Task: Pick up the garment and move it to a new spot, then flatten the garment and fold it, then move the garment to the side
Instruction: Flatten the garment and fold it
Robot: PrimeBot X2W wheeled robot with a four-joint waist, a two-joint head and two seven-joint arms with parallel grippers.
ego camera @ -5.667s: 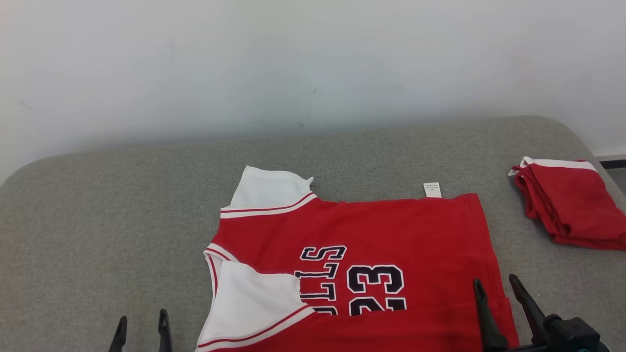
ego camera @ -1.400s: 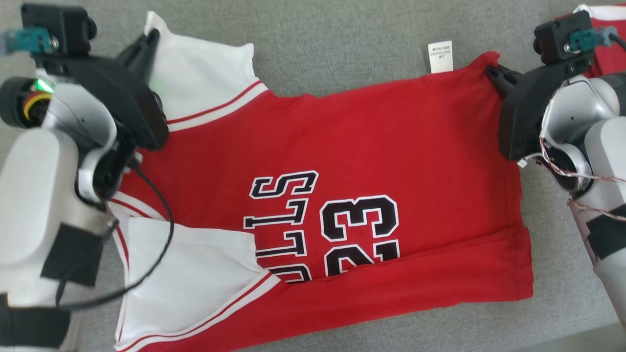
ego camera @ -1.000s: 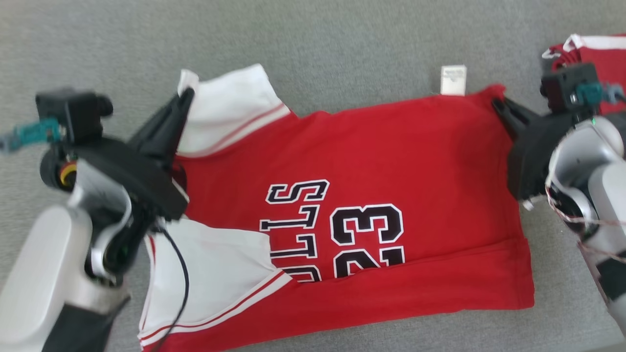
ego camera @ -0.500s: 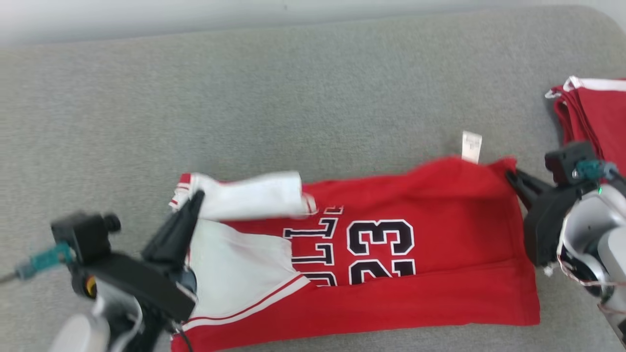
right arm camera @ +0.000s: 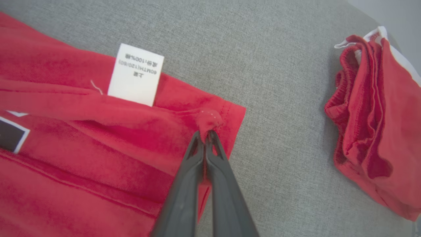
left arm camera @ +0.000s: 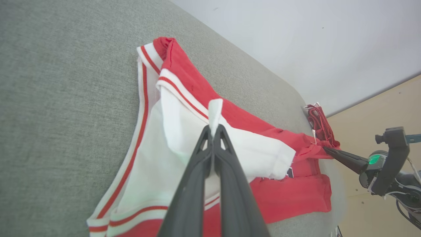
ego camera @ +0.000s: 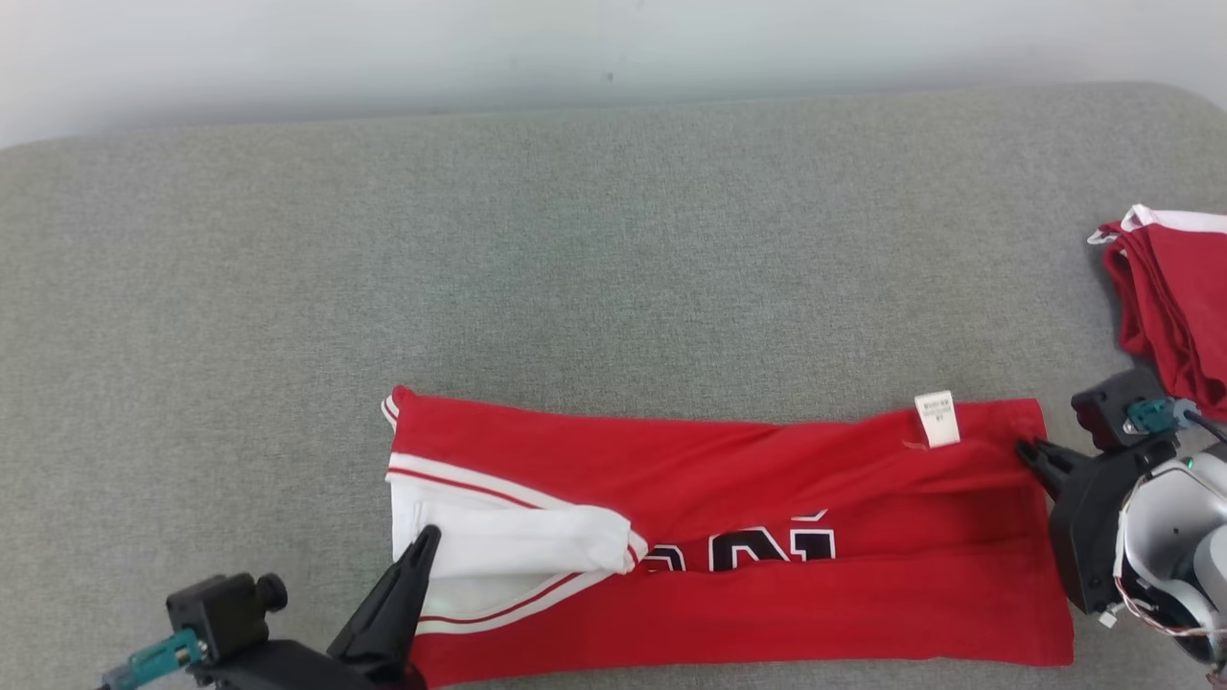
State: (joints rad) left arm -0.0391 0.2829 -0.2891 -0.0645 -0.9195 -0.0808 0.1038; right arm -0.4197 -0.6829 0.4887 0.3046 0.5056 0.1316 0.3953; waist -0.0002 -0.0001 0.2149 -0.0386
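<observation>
Item: red jersey (ego camera: 748,613), folded over lengthwise.
My left pincer (left arm camera: 213,129) is clamped on its white sleeve (left arm camera: 256,151); my right pincer (right arm camera: 204,134) grips the hem corner (right arm camera: 210,120) at its tip.

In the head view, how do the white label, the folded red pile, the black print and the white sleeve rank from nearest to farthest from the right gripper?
From the right gripper, shut on a corner of the jersey:
1. White label, just left of it.
2. Folded red pile, at the right edge.
3. Black print, mid-jersey.
4. White sleeve, at the far left end.
</observation>
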